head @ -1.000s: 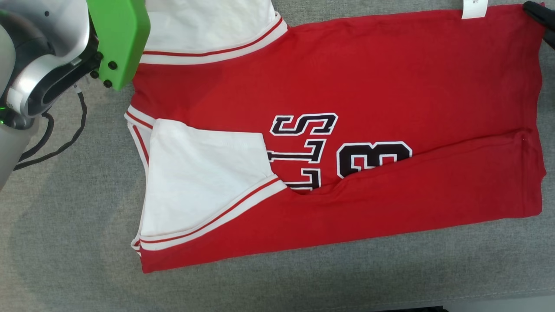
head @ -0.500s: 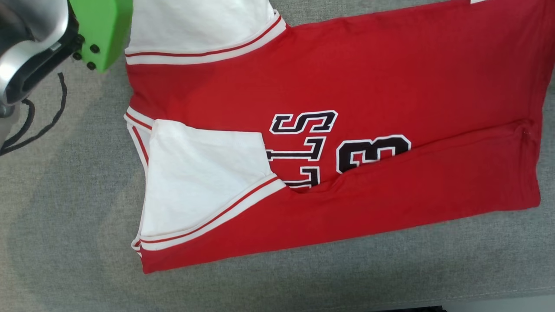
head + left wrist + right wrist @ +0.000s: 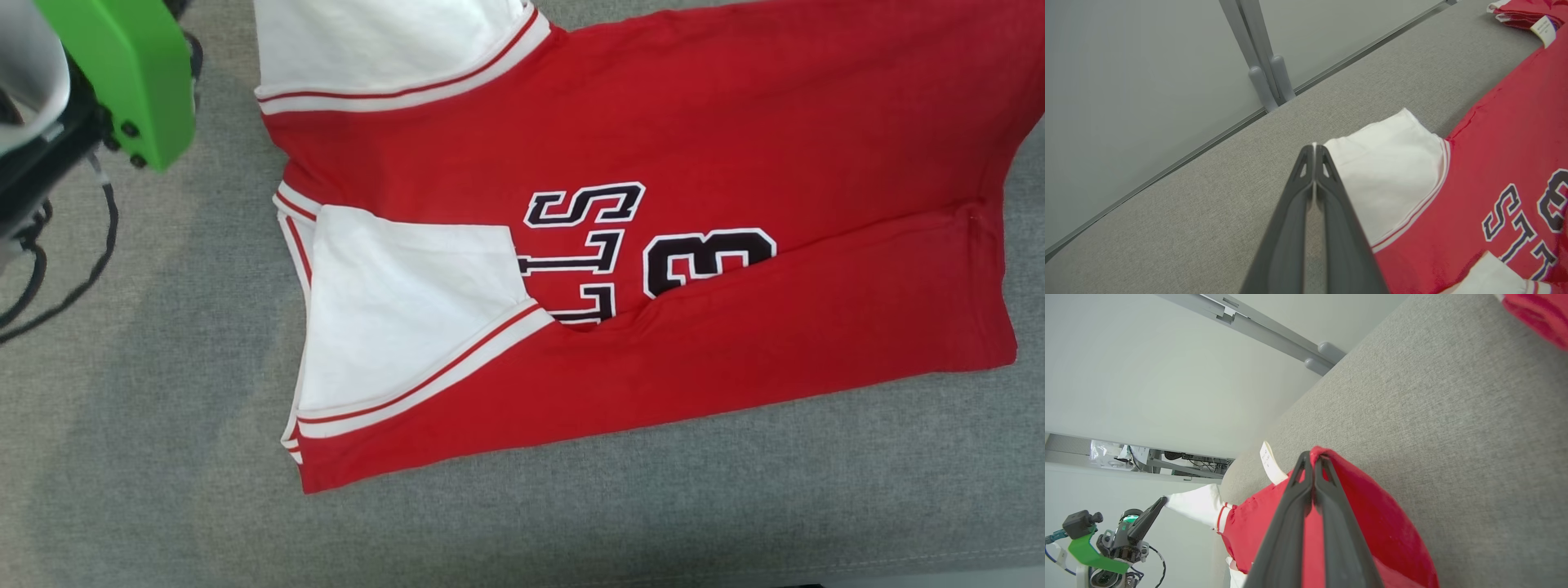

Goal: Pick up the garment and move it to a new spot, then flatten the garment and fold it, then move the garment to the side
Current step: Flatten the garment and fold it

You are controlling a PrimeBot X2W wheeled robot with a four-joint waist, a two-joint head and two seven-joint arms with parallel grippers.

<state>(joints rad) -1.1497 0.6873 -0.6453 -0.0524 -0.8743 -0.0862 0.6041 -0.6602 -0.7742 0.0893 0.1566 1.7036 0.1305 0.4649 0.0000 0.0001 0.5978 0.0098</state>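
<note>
Red-and-white jersey garment [image 3: 735, 122] lies on grey fabric bench [image 3: 163, 490]; left gripper [image 3: 1314, 148] pinches its white sleeve [image 3: 1388, 163], right gripper [image 3: 1312, 455] pinches its red edge [image 3: 1372, 506].

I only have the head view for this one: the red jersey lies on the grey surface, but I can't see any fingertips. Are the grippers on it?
Observer: Yes. The left wrist view has the left gripper shut on the corner of the jersey's white sleeve.
Operator: And the right one?
Observer: The right gripper is shut on the jersey's red edge, beside the care label; the cloth bulges around its tips.
Operator: Anything else nearby?
Observer: Beyond the jersey lies more red and white fabric, seemingly another garment.
</note>
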